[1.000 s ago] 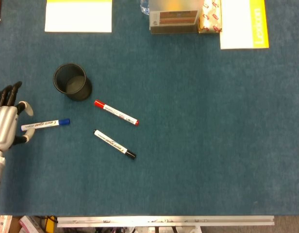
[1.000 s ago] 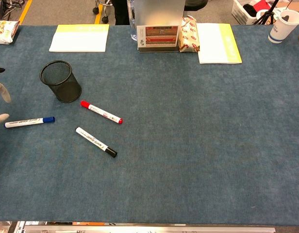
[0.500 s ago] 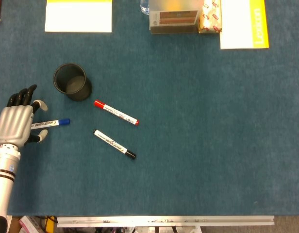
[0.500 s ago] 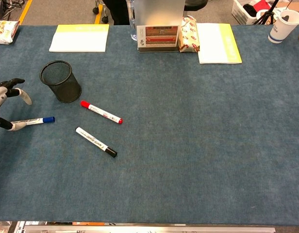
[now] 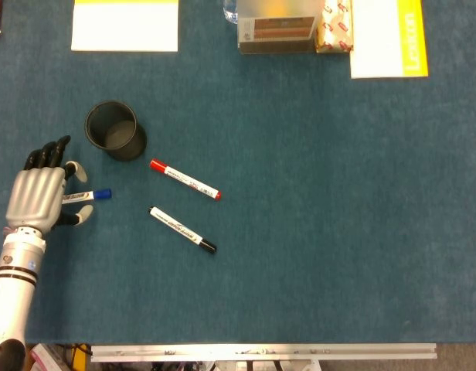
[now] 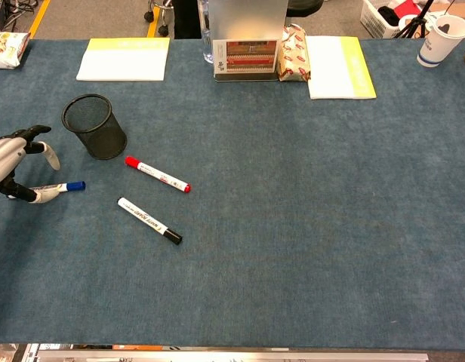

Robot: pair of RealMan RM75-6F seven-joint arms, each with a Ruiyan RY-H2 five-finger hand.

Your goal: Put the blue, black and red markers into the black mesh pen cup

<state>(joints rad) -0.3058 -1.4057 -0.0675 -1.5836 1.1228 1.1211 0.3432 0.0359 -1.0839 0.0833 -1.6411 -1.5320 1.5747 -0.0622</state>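
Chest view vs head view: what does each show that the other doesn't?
Chest only: paper cup at far right, floor past the table, a snack bag at far left. Head only: the left forearm. Both: pen cup, blue marker under the left hand, red marker, black marker, notepads.

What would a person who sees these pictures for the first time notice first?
Most likely the silver left hand at the table's left edge, its fingers apart over the blue marker, which lies flat on the blue table. Just beyond it stands the black mesh pen cup, upright and with no marker in it. To the right of the hand the red marker and the black marker lie nearly parallel, apart from each other.
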